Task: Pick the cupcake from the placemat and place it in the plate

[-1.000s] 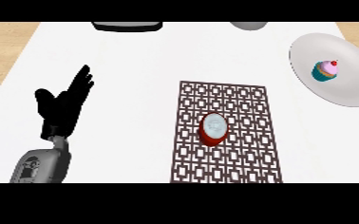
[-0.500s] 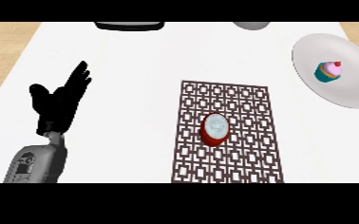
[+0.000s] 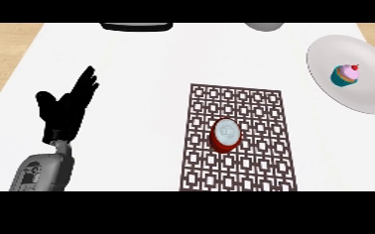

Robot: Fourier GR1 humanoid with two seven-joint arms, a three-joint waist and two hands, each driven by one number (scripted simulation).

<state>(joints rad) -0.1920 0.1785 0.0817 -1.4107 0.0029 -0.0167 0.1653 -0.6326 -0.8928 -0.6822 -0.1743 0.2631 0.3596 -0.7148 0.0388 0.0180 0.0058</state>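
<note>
We find the white, smooth desk (image 3: 147,69) to be the largest surface in the head view, with a pale wood floor showing at its far corners. On it lies the placemat (image 3: 256,168), a flat brown rectangle of open lattice work, thin and likely flexible. The plate (image 3: 344,49), round, pale grey and shallow, sits at the right edge, well apart from the placemat.

The left robot hand (image 3: 66,111) shows at the left of the view, black, fingers straight and spread, holding nothing and at rest above its grey forearm (image 3: 40,171). The right robot hand appears in no view.

At the far edge we note a dark flat object (image 3: 137,26) and a grey rounded object (image 3: 264,26), both partly cut off.

A red rounded item (image 3: 225,135) with a pale top sits in the middle of the placemat; we cannot identify it.

The cupcake (image 3: 345,75) lies on the plate, not on the placemat: teal wrapper, pink frosting, red cherry. We judge it light, soft on top and easily marred. Any hold belongs low on the wrapper sides, never on the frosting.
</note>
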